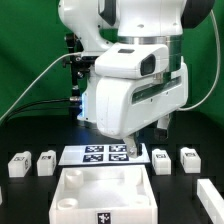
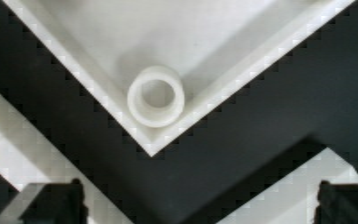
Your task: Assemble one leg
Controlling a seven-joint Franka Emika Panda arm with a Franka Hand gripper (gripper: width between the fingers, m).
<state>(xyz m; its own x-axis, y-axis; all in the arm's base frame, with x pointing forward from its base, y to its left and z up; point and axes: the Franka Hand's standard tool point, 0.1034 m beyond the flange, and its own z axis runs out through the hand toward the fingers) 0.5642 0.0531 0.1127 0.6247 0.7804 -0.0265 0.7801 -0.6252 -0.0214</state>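
The leg (image 1: 161,160) beside the tray (image 1: 62,184) is judged light, rigid, smooth; grasp its plain opposite sides. Gripper (image 2: 197,207) spread wide, empty.

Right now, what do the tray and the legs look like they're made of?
Tray: probably matte white plastic, perhaps 3D-printed; even white surface, soft sheen, moulded ring in its corner. Legs: seemingly the same white plastic; blocky, same flat white, each carrying a dark tag. The look alone cannot settle it.
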